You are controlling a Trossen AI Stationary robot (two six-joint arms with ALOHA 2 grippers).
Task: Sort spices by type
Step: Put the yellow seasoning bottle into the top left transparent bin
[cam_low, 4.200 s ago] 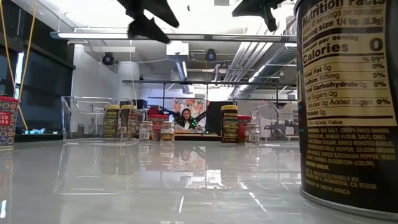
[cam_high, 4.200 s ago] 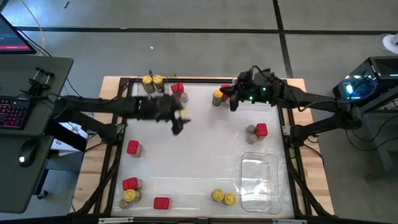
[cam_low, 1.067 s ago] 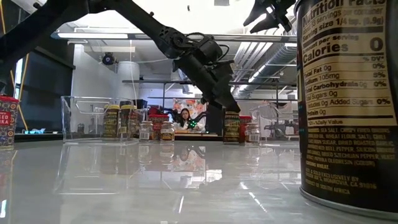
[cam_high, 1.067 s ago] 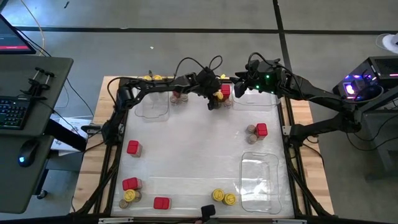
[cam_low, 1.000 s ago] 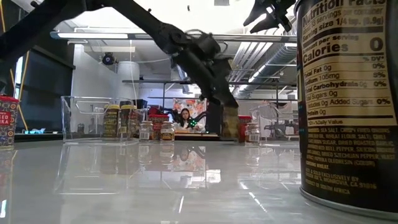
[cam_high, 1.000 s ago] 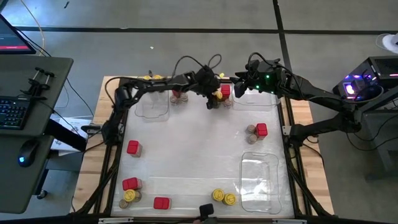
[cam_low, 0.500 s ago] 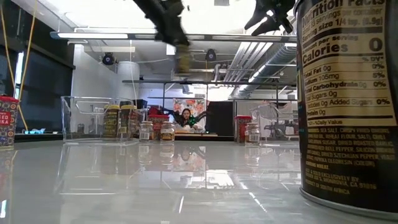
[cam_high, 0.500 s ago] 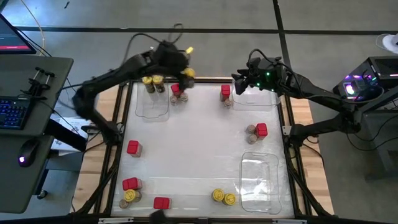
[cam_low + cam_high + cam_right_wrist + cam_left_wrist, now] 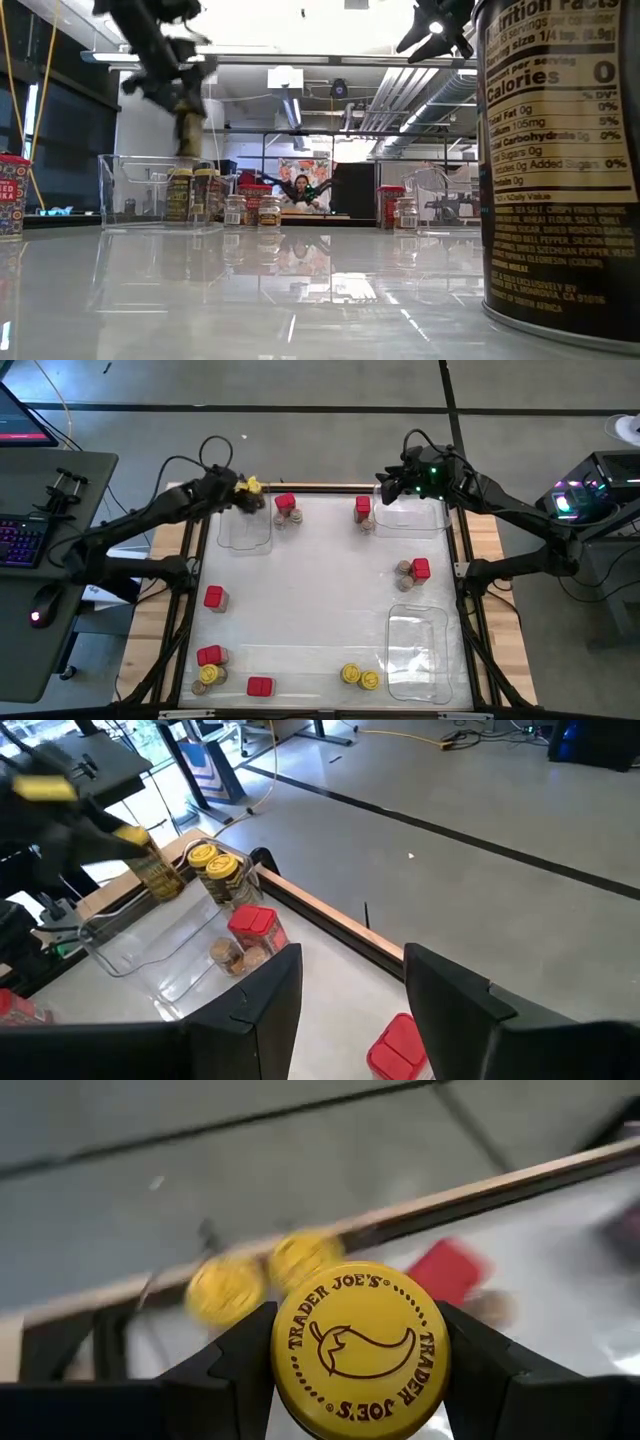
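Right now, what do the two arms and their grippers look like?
Both arms are dark, slender and jointed, with black cables looping above the wrists. The left gripper has broad matte black fingers. The right gripper has matching black fingers, and green lights glow on its wrist in the high view.

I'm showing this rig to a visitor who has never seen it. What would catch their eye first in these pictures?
Probably the left claw shut on a yellow-lidded jar, carried in the air over the clear tray at the table's far left corner, where two more yellow-lidded jars stand. Next, the right claw hanging open over the far right tray, and the spices scattered across the white table.
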